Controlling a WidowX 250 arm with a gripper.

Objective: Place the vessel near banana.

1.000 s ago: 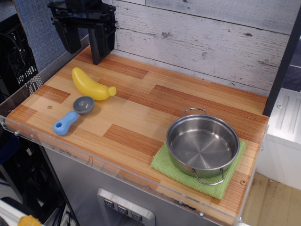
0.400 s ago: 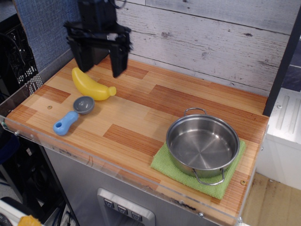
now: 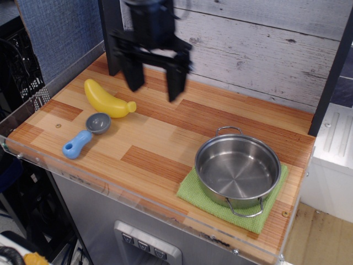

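The vessel (image 3: 238, 170), a shiny steel pot with two wire loop handles, sits on a green cloth (image 3: 196, 193) at the front right of the wooden table. The yellow toy banana (image 3: 107, 100) lies at the left of the table. My black gripper (image 3: 154, 91) hangs open and empty above the back middle of the table, to the right of the banana and well left of and behind the vessel.
A small grey scoop with a blue handle (image 3: 84, 137) lies just in front of the banana. A whitewashed plank wall (image 3: 259, 49) runs along the back. A black post (image 3: 329, 83) stands at the right rear corner.
My gripper has moved from the back left corner rightward over the table, past the banana, staying open. The vessel, banana and scoop have not moved.
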